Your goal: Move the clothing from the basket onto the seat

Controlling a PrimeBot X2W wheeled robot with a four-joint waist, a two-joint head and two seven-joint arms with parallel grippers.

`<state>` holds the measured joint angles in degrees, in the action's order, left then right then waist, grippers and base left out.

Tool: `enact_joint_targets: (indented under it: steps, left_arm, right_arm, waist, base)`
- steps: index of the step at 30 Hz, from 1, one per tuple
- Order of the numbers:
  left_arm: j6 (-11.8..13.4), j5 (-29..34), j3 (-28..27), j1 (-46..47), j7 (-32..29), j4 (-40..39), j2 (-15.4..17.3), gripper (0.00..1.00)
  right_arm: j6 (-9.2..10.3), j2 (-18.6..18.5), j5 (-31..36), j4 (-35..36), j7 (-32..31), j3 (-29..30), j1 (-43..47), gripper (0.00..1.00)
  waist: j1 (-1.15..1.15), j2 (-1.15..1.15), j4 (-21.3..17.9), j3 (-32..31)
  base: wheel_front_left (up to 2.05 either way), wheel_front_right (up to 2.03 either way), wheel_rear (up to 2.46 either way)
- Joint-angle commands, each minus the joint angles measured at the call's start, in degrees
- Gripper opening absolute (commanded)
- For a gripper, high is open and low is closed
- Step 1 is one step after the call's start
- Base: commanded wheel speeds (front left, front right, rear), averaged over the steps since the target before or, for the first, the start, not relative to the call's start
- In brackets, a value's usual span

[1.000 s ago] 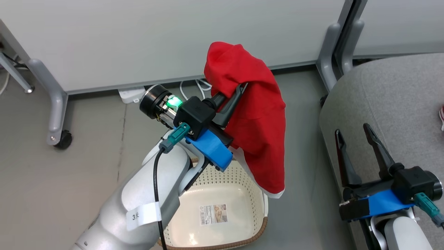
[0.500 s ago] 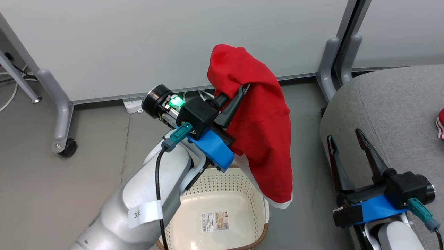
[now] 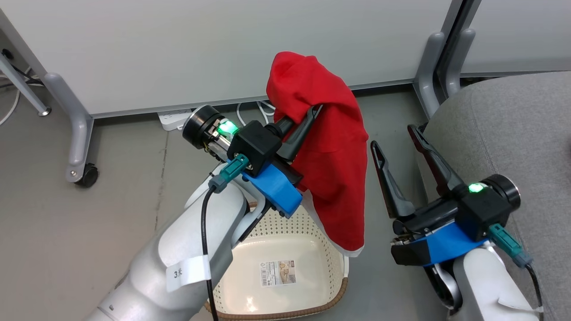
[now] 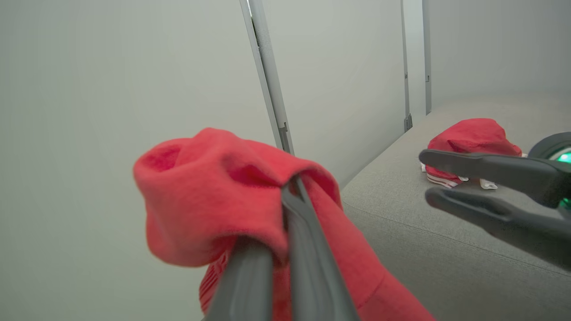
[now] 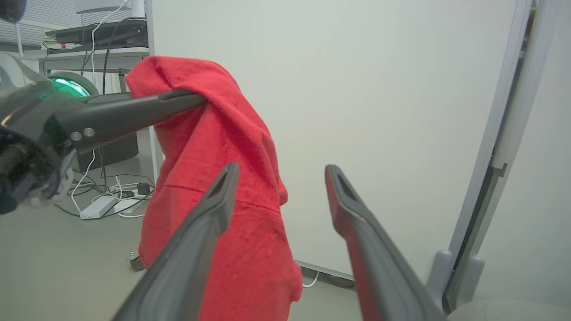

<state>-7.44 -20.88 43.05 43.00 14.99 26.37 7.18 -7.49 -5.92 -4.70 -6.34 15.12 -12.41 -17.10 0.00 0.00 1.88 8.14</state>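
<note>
At my right the seat's (image 3: 513,125) rounded edge stands clear, with bare floor (image 3: 379,290) between it and the basket (image 3: 312,223). The clothing (image 3: 330,147) hangs above the basket, pinched in my left gripper (image 3: 314,110). My right gripper (image 3: 392,137) gapes beside it, holding nothing. I can't read the basket label (image 3: 277,273); the arm tag (image 3: 186,273) starts "3".

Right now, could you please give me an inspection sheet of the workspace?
Surface: grey floor; the basket stands on it.
Job's things: red clothing hangs from the left gripper above the basket; grey seat at right.
Clutter: another red garment lies on the seat.
Grippers: left gripper shut on the clothing; right gripper open, empty.
Cables: power strip and white cords on the floor by the partition panels.
Surroundings: white partition panels on grey wheeled legs.
</note>
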Motion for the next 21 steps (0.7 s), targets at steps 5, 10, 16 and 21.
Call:
enact_joint_targets:
  steps: [5, 10, 16, 21]
  left_arm:
    - [-0.04, 0.47, 0.05, 1.18, 0.29, -0.08, -0.46, 0.00]
    - [-0.04, 0.41, 0.51, 2.42, 0.29, -0.05, -1.18, 0.00]
    - [-0.04, 0.58, 1.17, 3.51, 0.29, -0.46, -2.11, 0.00]
    - [-0.04, 0.53, 2.09, 4.36, 0.29, -1.06, -2.84, 0.00]
  right_arm:
    - [-0.01, 0.16, 0.54, -2.20, 0.05, -3.29, -3.90, 1.00]
    - [-0.01, 1.03, 0.04, -5.85, 0.05, -5.37, -8.16, 1.00]
    - [-0.01, 1.75, 1.21, -10.52, 0.05, -6.88, -12.64, 1.00]
    - [-0.01, 2.46, 2.77, -14.82, 0.05, -6.22, -15.59, 1.00]
  waist:
    - [0.00, 0.00, 0.54, 1.16]
    - [0.00, 0.00, 1.36, 2.36]
    - [0.00, 0.00, 2.09, 3.44]
    - [0.00, 0.00, 2.68, 4.03]
  base:
    - [0.00, 0.00, 0.00]
    - [0.00, 0.00, 0.00]
    - [0.00, 0.00, 0.00]
    - [0.00, 0.00, 0.00]
